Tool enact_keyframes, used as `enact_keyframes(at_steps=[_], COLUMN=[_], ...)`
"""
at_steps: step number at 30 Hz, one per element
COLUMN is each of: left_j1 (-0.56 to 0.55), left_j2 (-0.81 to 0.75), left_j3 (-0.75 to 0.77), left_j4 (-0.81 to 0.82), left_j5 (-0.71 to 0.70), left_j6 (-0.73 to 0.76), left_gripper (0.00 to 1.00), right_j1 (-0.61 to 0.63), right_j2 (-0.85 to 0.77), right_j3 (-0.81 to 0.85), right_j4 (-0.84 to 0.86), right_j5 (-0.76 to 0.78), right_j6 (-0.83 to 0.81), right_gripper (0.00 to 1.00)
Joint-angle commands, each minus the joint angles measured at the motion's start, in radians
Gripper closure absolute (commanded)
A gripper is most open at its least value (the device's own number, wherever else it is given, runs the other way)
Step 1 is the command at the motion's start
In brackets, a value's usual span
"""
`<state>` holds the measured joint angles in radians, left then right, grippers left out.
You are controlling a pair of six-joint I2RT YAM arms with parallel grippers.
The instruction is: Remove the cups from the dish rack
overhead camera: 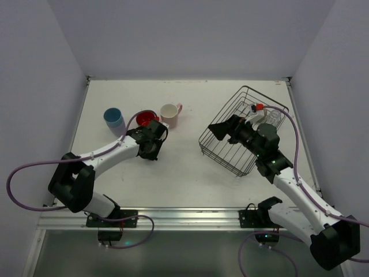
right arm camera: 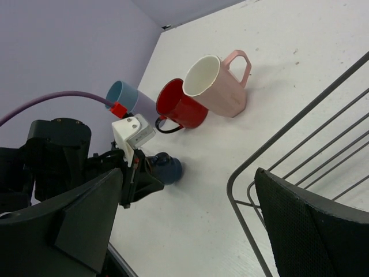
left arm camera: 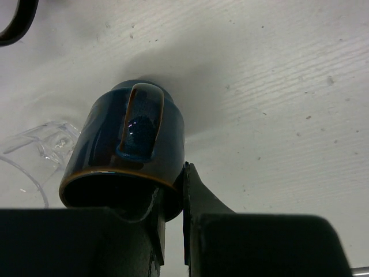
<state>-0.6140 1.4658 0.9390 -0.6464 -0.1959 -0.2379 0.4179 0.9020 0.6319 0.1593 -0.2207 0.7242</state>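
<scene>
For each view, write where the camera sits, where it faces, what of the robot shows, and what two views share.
Top external: above and behind, looking down on table and arms.
Left wrist: on that wrist, looking down past the left pincer, shut on the navy cup.
Right wrist: likewise, looking left through the open right pincer at the left arm.
Top and right wrist share the pink mug.

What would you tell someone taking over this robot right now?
Left end effector: shut on the rim of the dark blue mug, low over the table by the red mug.
Right end effector: open at the rim of the wire dish rack, holding nothing.
Done: light blue cup, red mug and pink mug stand on the table.
Left: set the dark blue mug down; check the rack, partly hidden by the right arm.
</scene>
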Motion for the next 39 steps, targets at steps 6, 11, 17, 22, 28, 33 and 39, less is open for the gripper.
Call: enact_keyframes(at_steps=[6,11,17,22,28,33,39], left_j1=[0.036,0.036,0.034,0.036,0.034,0.033,0.031], left_j2=[0.030,0.005,-0.024,-0.087,-0.168,-0.274,-0.498], left_j3=[0.023,0.024,0.021,0.027,0.057,0.040,-0.057], left_j4=[0.007,0.008,0.021,0.034,0.057,0.125,0.309], left_j5=[-0.079,-0.092,-0.099,-0.096,-0.040,0.034,0.254], left_j6=[0.040,0.038,0.038,0.037,0.034,0.032,0.026], left_gripper=[0.84,0.57,0.50,0.42,0.32,0.27,0.26], right_j1=[-0.004,-0.011,-0.062,-0.172,-0.231,-0.304,-0.363], right_j2=[-0.017,-0.015,0.003,0.050,0.176,0.323,0.495], right_j3=[0.038,0.069,0.109,0.143,0.224,0.316,0.426], right_j4=[-0.070,-0.125,-0.217,-0.283,-0.365,-0.392,-0.428], right_j5=[0.116,0.214,0.279,0.320,0.502,0.547,0.632], right_j6=[-0.080,-0.133,-0.177,-0.200,-0.261,-0.284,-0.304], right_gripper=[0.01,0.01,0.01,0.07,0.13,0.21,0.34])
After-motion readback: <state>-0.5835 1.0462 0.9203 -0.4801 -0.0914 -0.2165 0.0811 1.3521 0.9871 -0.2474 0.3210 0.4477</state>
